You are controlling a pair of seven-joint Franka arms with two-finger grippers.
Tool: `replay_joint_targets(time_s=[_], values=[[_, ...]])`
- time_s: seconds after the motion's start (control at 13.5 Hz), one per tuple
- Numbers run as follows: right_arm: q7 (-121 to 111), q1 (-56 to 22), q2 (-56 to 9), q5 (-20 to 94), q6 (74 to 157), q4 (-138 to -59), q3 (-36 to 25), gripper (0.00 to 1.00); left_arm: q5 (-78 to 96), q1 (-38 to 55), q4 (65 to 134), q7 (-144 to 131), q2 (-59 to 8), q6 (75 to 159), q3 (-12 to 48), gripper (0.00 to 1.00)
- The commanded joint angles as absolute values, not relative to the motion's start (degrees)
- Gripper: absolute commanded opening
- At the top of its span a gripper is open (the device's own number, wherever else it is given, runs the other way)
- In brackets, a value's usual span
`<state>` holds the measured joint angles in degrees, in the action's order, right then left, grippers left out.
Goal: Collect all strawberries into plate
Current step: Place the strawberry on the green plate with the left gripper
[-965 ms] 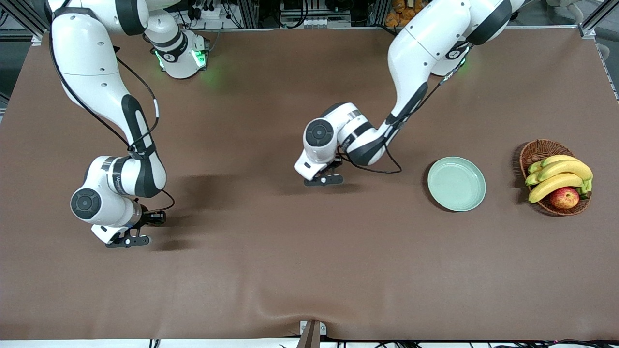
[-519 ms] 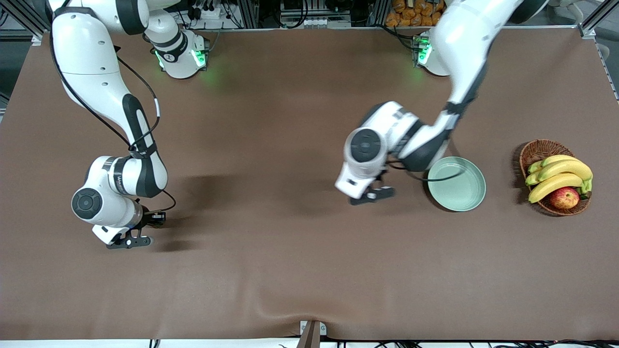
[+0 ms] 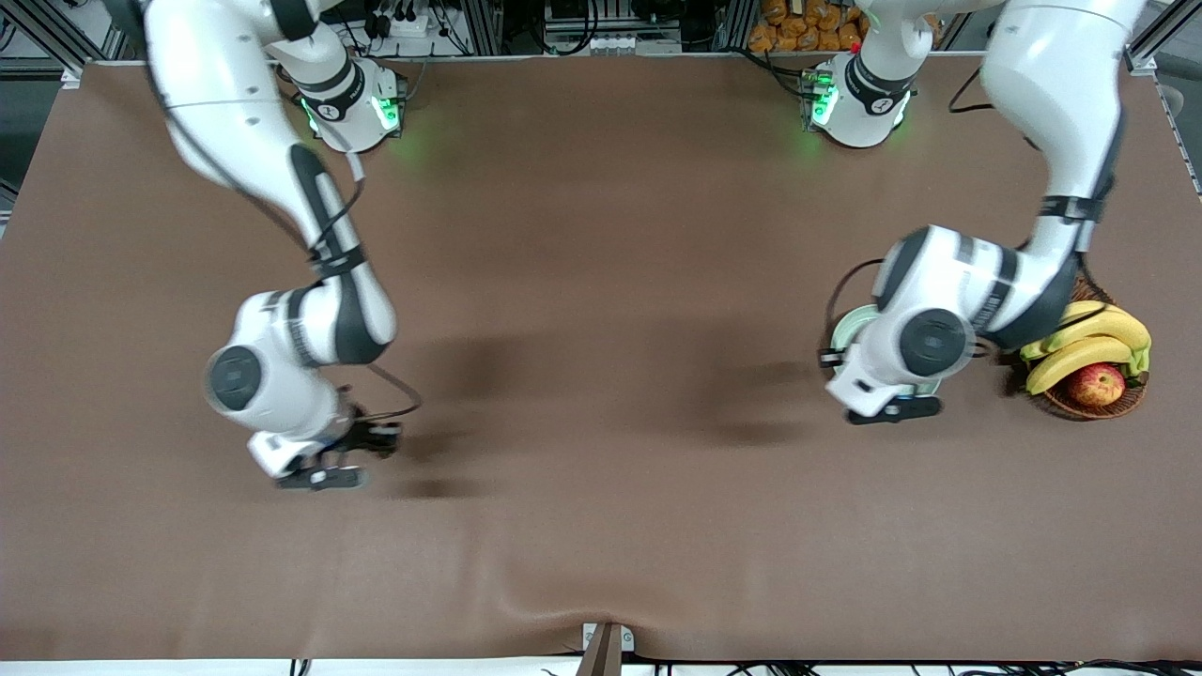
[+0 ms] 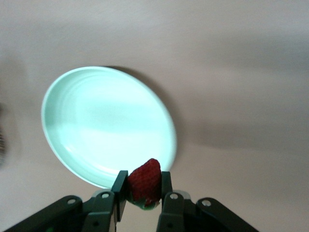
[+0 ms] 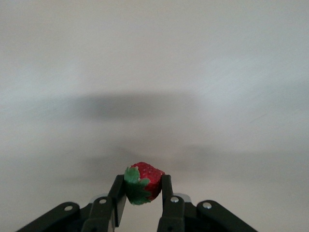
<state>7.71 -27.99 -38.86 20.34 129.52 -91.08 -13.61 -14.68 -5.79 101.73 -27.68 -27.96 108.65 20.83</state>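
Observation:
My left gripper [image 3: 892, 409] is shut on a red strawberry [image 4: 145, 180], gripped between both fingers. It hangs over the rim of the pale mint-green plate [image 4: 96, 121] on the side toward the table's middle. In the front view my left hand hides most of the plate [image 3: 850, 325]. My right gripper [image 3: 319, 478] is shut on a second strawberry [image 5: 145, 182], whose green leaves face the camera. It is held well above the bare brown table toward the right arm's end.
A wicker basket [image 3: 1052, 286] holding bananas [image 3: 1089, 338] and an apple [image 3: 1096, 384] stands beside the plate at the left arm's end. The left forearm reaches over the basket. A fold in the brown cloth [image 3: 526, 582] runs near the front edge.
My left arm has swung from the middle of the table to the plate, carrying its strawberry. My right gripper has shut on its strawberry and shifted toward the table's middle.

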Motion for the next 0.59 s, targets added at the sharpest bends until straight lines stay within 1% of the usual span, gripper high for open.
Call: replay_joint_targets(time_s=[0.0,0.07,0.15,0.22,0.3,0.37,0.52], values=[[19.29,-35.39,-38.23,25.64,127.18,-91.85,-14.06,0.02,-16.69,-10.26,109.84,-25.32,-26.1,116.86,21.62,0.0],[22.38,-37.86,-38.49,28.19,127.18,-91.85,-13.98,0.02,-17.22,-12.72,110.82,-23.57,-26.45,119.16,21.62,0.0],[24.33,-39.62,-38.58,30.47,127.18,-91.85,-13.19,0.03,-17.57,-14.05,110.92,-21.03,-27.24,120.14,21.62,0.11],[25.04,-40.68,-38.58,32.93,127.18,-91.85,-12.75,0.04,-17.58,-15.45,110.83,-19.27,-27.59,120.58,21.62,0.33],[25.05,-41.39,-38.58,35.83,127.0,-91.85,-12.31,0.08,-17.58,-16.08,110.74,-18.38,-27.51,120.67,21.71,0.71],[24.96,-42.18,-38.67,38.64,127.0,-91.93,-11.87,0.08,-17.58,-16.0,110.66,-18.28,-27.34,120.67,21.71,1.0],[25.13,-44.55,-38.85,42.44,127.09,-91.93,-10.73,0.12,-17.23,-15.91,110.22,-18.28,-26.11,119.89,21.8,1.0]])
